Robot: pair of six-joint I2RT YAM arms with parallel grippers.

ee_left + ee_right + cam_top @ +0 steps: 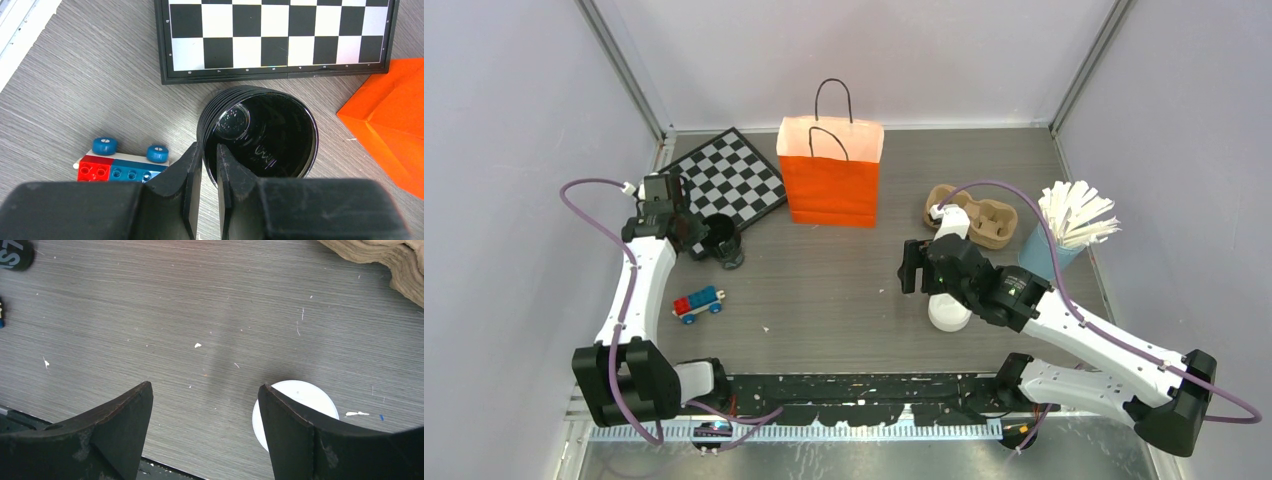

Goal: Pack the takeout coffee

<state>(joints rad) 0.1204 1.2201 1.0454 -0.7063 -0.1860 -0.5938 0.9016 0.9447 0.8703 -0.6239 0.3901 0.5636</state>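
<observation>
No cup with a white sip lid shows in any view. A black lidless cup (725,241) stands near the chessboard; in the left wrist view it (260,132) is empty. My left gripper (705,233) (207,148) is shut on its near rim, one finger outside and one inside. The orange paper bag (830,178) stands open at the back middle, its corner in the left wrist view (390,125). My right gripper (911,268) (205,390) is open and empty above bare table. A flat white disc (305,397) lies just beyond its right finger, also in the top view (948,314).
A chessboard (729,180) (280,35) lies behind the black cup. A red and blue toy car (697,303) (122,167) is near the left arm. A brown pulp cup carrier (976,215) (385,255) and a blue cup of white sticks (1069,225) stand at the right.
</observation>
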